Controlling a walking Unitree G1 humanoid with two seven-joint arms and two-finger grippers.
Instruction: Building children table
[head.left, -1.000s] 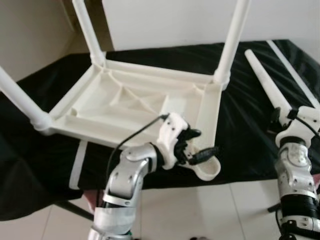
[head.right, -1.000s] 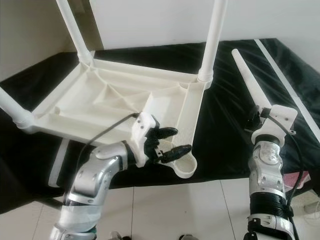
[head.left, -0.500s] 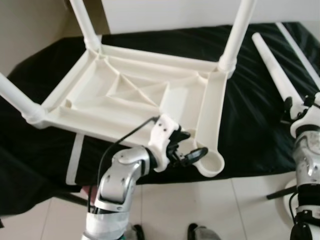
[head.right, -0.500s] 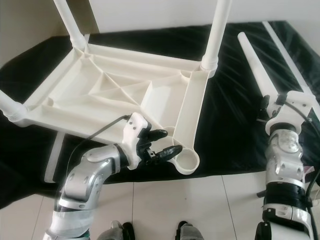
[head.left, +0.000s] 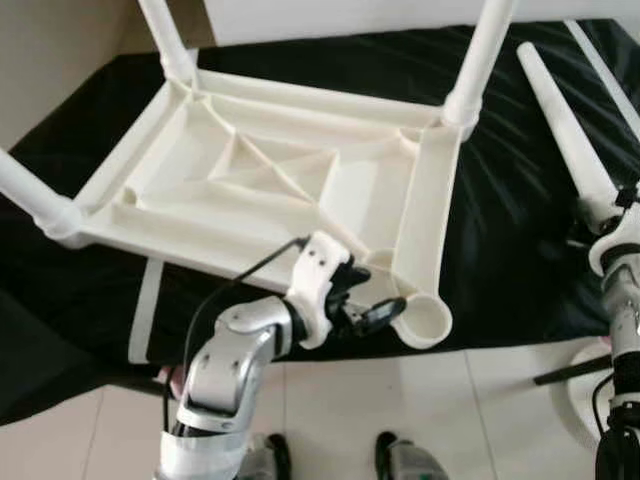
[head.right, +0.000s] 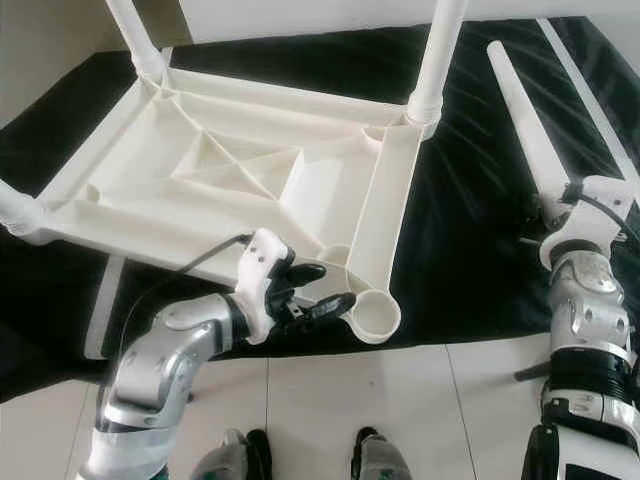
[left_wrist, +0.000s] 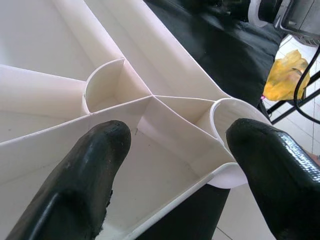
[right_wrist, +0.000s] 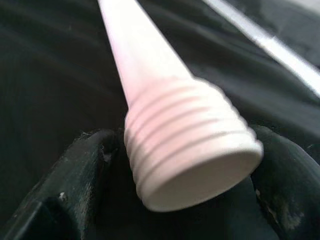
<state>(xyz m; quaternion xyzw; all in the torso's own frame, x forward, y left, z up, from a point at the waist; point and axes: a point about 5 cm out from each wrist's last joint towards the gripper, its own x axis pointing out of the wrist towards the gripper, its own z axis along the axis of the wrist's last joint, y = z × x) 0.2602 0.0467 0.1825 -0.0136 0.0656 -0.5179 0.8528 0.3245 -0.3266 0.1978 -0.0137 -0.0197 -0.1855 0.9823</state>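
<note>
Progress: we'd call it roughly three quarters done. The white tabletop (head.left: 280, 190) lies upside down on the black-draped surface (head.left: 510, 230), and three legs are already standing up out of their corners: far left (head.left: 165, 40), far right (head.left: 480, 60) and near left (head.left: 30, 195).

Still to do: the near right corner socket (head.left: 425, 322) is empty, so one leg has to go in and get screwed down, then the whole thing flipped upright.

Last leg: the loose leg (head.right: 530, 130) lies on the cloth to the right of the tabletop, threaded end toward us.

Left end effector (head.left: 372, 305): spread wide at the front edge, right beside the empty socket. In the left wrist view its fingers (left_wrist: 95, 170) straddle the ribbed corner without pinching anything, so our guess is it's there to steady the top.

Right end effector (right_wrist: 190, 170): open around the threaded end of that last leg, one finger on each side. Doesn't look like a grip to us yet, and the leg isn't lifted off the cloth yet.

Watch out: we reckon lining the thread up with the socket is the fiddly bit.
</note>
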